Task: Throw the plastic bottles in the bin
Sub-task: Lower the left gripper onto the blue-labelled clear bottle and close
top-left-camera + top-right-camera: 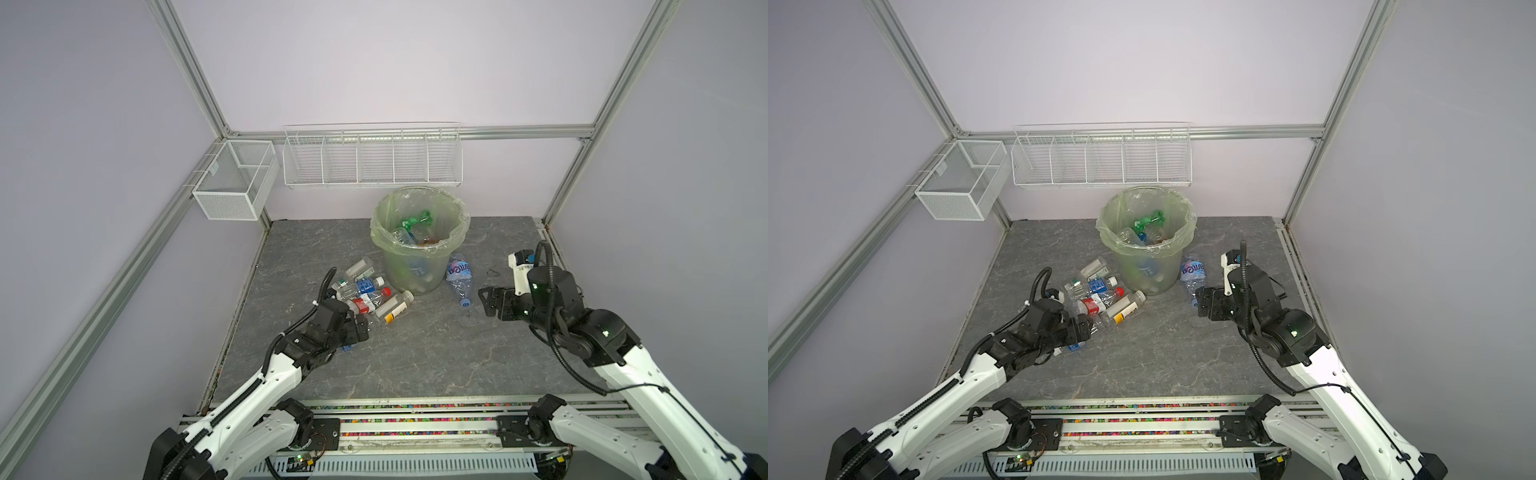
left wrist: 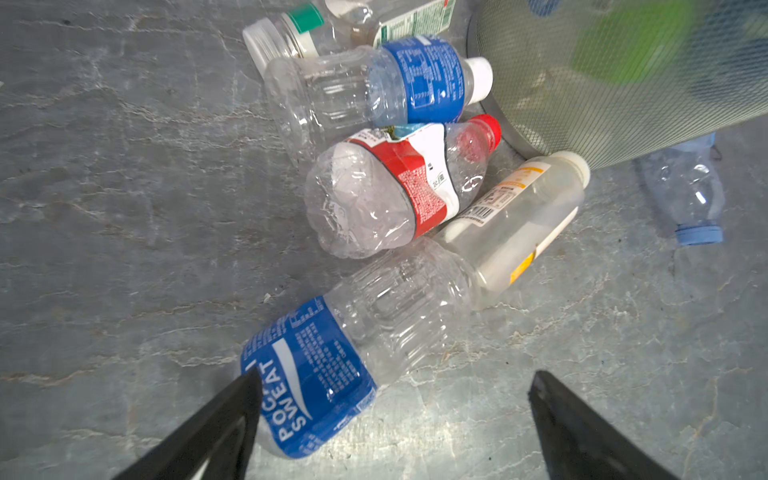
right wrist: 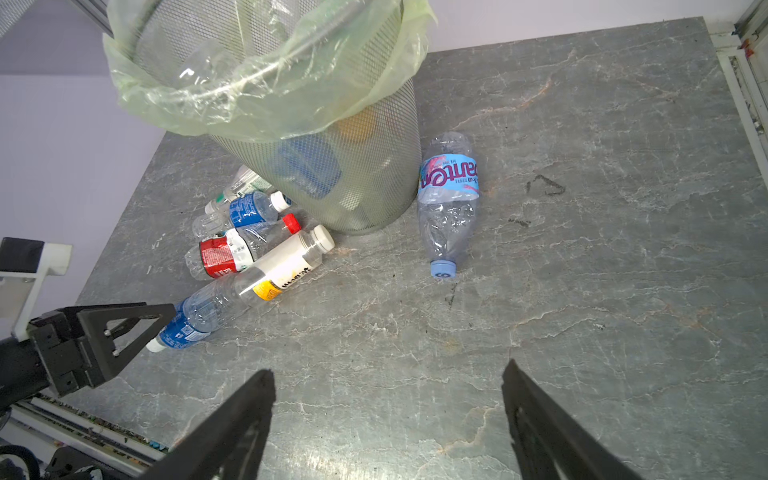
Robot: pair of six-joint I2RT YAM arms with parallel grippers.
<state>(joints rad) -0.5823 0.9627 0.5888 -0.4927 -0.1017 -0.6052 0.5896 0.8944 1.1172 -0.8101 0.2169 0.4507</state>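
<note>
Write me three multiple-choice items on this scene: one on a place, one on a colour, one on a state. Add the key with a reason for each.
1. Where does the pink-lettered bottle lie?
A) on the table, right of the mesh bin in both top views
B) inside the bin
C) in a wire basket

2. What colour is the cap of the red-labelled bottle?
A) green
B) white
C) red

3. How does the left pincer stand?
A) shut on a bottle
B) open, holding nothing
C) shut, empty

Key:
1 A: it lies alone on the table beside the bin's wall.
2 C: the left wrist view shows a red cap at the end of that bottle.
3 B: its jaws stand wide apart with nothing clamped.
</note>
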